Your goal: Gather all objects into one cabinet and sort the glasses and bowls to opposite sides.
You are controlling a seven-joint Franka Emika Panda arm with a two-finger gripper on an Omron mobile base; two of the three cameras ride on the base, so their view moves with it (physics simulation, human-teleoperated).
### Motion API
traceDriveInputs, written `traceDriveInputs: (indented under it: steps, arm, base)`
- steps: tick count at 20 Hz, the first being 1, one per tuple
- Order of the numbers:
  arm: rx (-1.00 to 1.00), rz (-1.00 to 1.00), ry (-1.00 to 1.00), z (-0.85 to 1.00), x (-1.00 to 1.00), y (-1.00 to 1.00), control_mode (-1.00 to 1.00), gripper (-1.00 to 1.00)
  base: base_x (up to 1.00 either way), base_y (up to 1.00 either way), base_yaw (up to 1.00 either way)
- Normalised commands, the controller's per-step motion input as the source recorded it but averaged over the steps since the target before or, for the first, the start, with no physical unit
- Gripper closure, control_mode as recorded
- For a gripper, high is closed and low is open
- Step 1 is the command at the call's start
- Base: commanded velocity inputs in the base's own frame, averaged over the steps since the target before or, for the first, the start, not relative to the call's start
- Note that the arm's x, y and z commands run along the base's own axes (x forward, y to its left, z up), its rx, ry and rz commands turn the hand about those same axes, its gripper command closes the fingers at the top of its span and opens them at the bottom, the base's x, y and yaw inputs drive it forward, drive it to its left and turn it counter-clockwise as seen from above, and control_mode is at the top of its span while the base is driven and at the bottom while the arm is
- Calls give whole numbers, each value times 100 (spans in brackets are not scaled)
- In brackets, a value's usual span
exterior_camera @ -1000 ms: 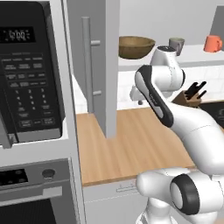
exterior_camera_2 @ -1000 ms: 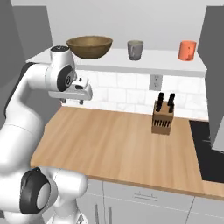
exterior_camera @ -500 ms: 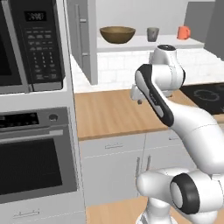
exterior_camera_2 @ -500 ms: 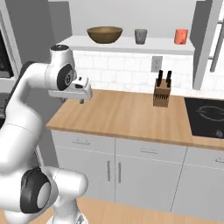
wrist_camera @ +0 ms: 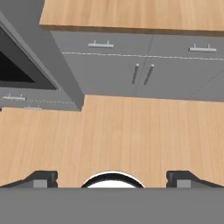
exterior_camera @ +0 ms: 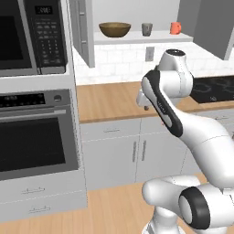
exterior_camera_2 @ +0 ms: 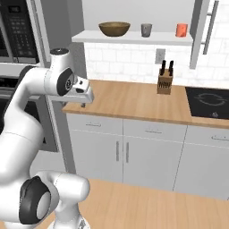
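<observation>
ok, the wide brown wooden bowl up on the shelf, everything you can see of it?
The wide brown wooden bowl is round and shallow, with a darker hollow inside and a lighter rim, narrowing toward its base. It sits upright at the left end of the white shelf board, resting on it. The dull grey tumbler stands to its right, clear of it. Nothing else touches it, and nothing shows inside.

The orange mug (exterior_camera_2: pixel 181 30) seems to have its handle hidden in the right base view, the cabinet (exterior_camera_2: pixel 203 31) top cropped.

The microwave (exterior_camera: pixel 32 36) display and keypad markings are too small and blurred to read
</observation>
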Motion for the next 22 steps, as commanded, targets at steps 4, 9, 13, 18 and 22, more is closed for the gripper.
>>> traceDriveInputs:
  steps: [4, 9, 13, 18, 22]
  arm:
    - [0, 0, 0, 0, 0, 0, 100, -100]
    - [0, 0, 0, 0, 0, 0, 100, -100]
    - [0, 0, 0, 0, 0, 0, 100, -100]
    - [0, 0, 0, 0, 0, 0, 100, -100]
    - [0, 0, 0, 0, 0, 0, 100, -100]
  base:
    - [-100, 0, 0]
    - [-37, -29, 0]
    - [-26, -96, 0]
    - [-33, -100, 0]
    - [-17, -100, 0]
